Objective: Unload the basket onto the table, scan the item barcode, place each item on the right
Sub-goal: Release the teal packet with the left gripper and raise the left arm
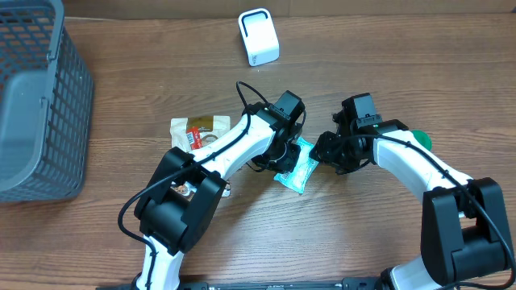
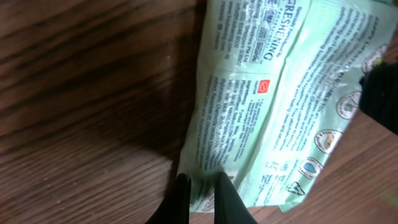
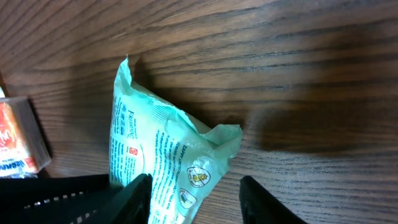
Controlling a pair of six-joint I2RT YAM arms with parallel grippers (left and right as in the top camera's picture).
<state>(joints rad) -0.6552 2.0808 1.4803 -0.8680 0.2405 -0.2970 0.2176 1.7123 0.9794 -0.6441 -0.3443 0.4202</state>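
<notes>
A mint-green packet [image 1: 297, 172] printed with small text lies on the wooden surface [image 1: 379, 64] just right of the centre of the overhead frame, between the two arms. The left end effector [image 2: 201, 178] is clamped on the packet: in the left wrist view its two dark fingers [image 2: 181, 193] stand close together at the bottom of the frame, pinching the packet's lower edge, while the rest of the packet stretches toward the upper right with its printed back showing. No barcode can be made out in the blurred print. The right end effector [image 3: 196, 179] has its fingers apart at the bottom of the right wrist frame; the crumpled end of the packet sits between them, against the finger toward frame left and clear of the other. A white boxy device [image 1: 259, 36] stands at the top centre of the overhead frame, well apart from the packet. A brown snack packet [image 1: 200, 127] lies left of centre, partly under the left arm. A grey mesh basket [image 1: 74, 97] fills the upper left, and a green object [image 1: 422, 138] peeks out behind the right arm.
</notes>
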